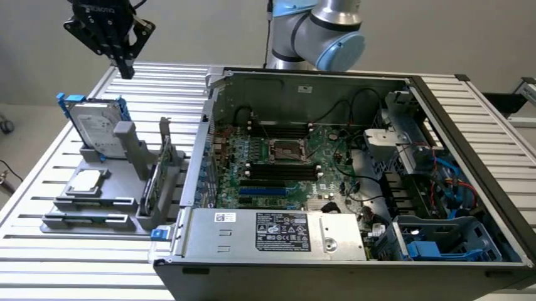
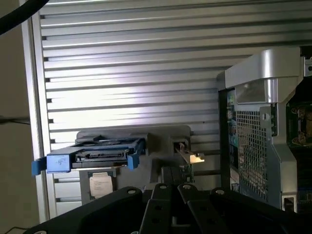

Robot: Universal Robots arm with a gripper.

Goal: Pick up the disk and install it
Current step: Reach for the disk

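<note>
Hand (image 1: 125, 68) closed above upright disk (image 1: 94, 130), edge-on from wrist

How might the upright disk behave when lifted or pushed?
Probably stiff: the disk looks metal in a blue plastic frame, so likely heavy for its size. Standing on edge in the grey holder, it might tip if nudged.

Slatted aluminium table (image 1: 75, 263) before a plain, perhaps grey wall (image 1: 209, 31).
</note>
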